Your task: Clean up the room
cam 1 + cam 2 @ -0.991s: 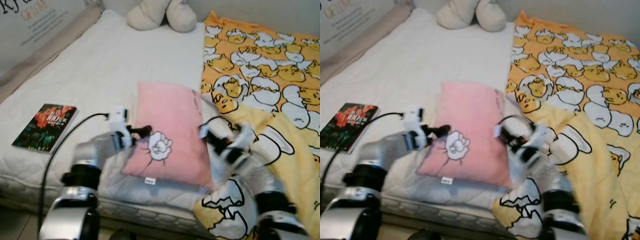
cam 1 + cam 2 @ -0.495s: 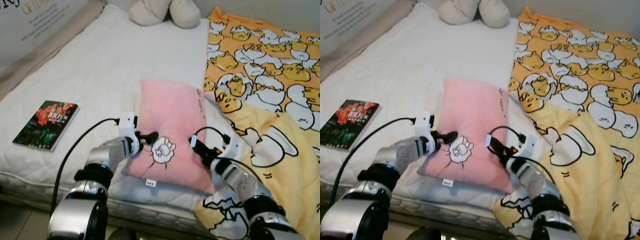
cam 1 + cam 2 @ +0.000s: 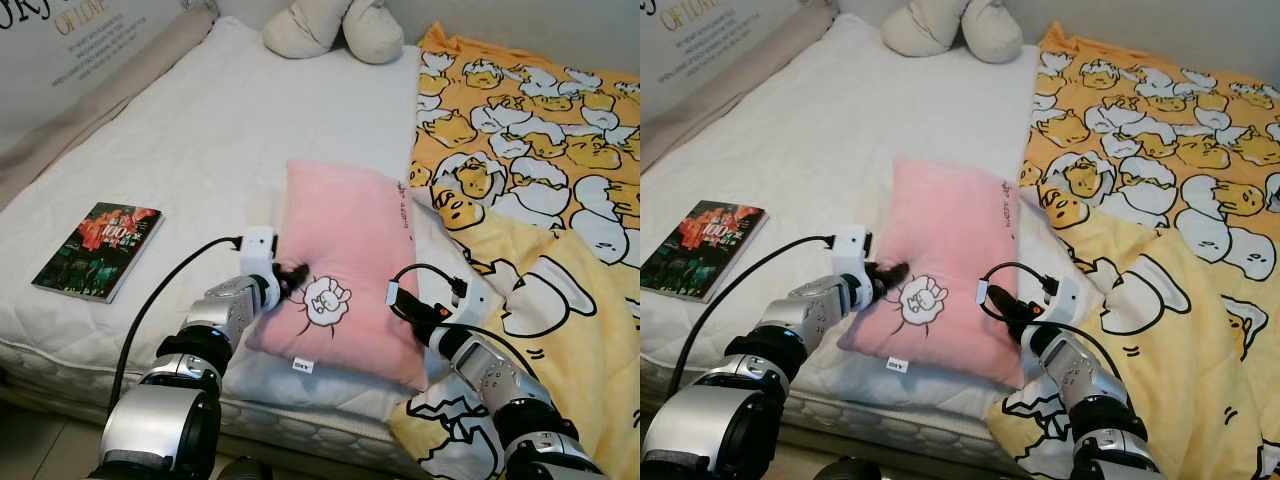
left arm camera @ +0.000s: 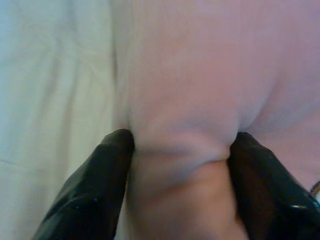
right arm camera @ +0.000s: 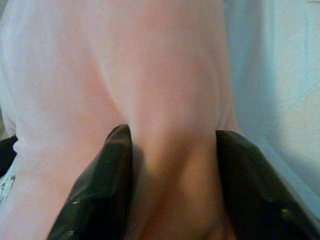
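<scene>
On the bed (image 3: 250,120), both claws pinch a pink pillow (image 3: 345,230).

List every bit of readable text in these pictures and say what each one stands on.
"OF LOVE": gold letters on the wall poster; the dark letters above are cut off, the small lines below too small to read.
"100": on the book cover; the rest is blurred.
Pink pillow: side print and small tag unreadable.

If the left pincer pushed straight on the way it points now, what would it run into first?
The pink pillow. The left pincer already pinches a fold of its edge between both fingers, so any push forward goes deeper into the pillow, towards the right pincer clamped on the opposite edge.
</scene>
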